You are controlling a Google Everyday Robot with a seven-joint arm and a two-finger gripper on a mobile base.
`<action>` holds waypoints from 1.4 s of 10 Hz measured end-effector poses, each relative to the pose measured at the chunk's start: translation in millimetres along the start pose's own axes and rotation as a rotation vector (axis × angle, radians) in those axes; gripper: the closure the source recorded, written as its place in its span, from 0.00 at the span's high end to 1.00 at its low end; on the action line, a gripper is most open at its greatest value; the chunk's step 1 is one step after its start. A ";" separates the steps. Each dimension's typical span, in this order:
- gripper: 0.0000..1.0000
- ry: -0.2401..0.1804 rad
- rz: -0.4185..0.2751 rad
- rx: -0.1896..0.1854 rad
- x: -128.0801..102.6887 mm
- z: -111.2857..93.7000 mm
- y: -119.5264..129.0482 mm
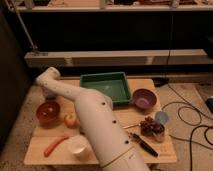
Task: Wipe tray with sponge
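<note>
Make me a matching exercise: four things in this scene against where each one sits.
Things:
1. tray
2. purple bowl
3. carrot
4. gripper

Places:
A. front left of the table
B. far left of the table, just beyond the red-brown bowl
C. back centre of the table
D. just right of the tray

Pairs: 1-C, 2-D, 3-A, 4-B

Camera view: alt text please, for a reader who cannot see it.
A white robot arm reaches across a wooden table, its gripper shut at the far left, apart from the green tray at the back. A purple bowl sits right of the tray; a brown bowl sits front left.
</note>
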 end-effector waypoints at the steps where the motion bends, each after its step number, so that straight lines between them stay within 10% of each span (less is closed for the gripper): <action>1: 0.00 0.009 0.001 -0.002 6.1 -8.1 7.2; 6: 0.00 0.050 0.040 -0.009 30.1 -94.4 76.8; 14: 0.00 0.093 0.184 -0.082 -57.0 -200.0 221.1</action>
